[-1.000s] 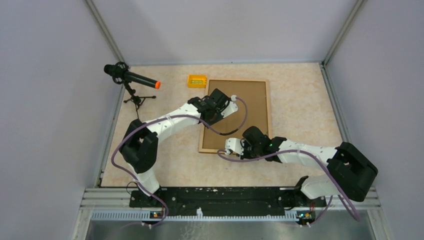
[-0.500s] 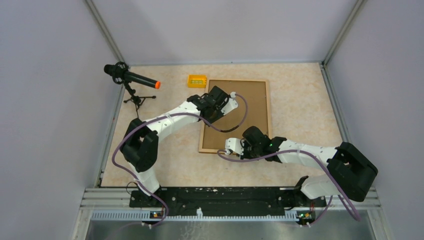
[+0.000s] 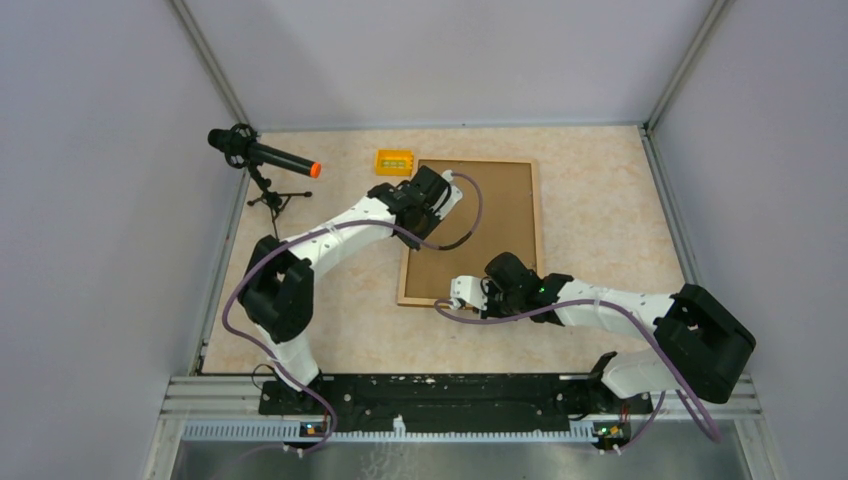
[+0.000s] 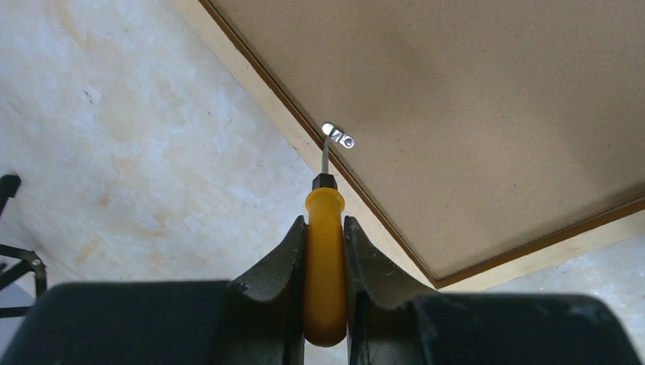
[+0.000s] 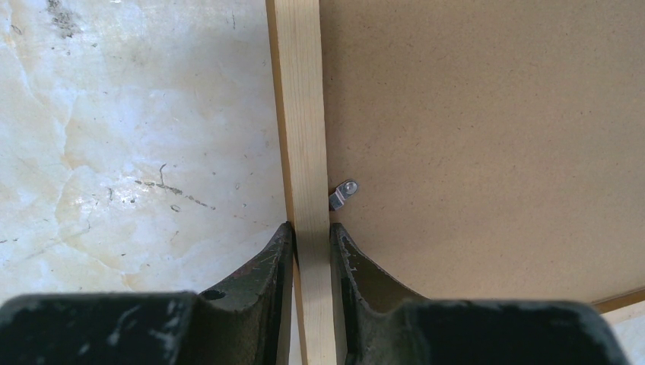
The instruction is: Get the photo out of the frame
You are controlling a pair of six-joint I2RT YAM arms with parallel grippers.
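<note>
The frame (image 3: 500,215) lies face down on the table, its brown fibreboard back up. The photo is hidden beneath that back. My left gripper (image 3: 425,195) hovers over the frame's far-left part, shut on a yellow-handled screwdriver (image 4: 325,251). The screwdriver's thin blade touches a small metal clip (image 4: 337,138) at the rim's inner edge. My right gripper (image 3: 492,296) sits at the near rim; in the right wrist view this gripper (image 5: 311,228) is shut on the pale wooden rim (image 5: 300,114), one finger on each side. A second metal clip (image 5: 344,192) lies just beyond the fingertips.
A black microphone with an orange tip (image 3: 262,155) stands on a small tripod at the far left. A yellow box (image 3: 393,161) sits beside the frame's far-left corner. Grey walls enclose the table on three sides.
My left gripper has turned with the screwdriver over the far-left part of the frame. The right arm and the frame have stayed put.
</note>
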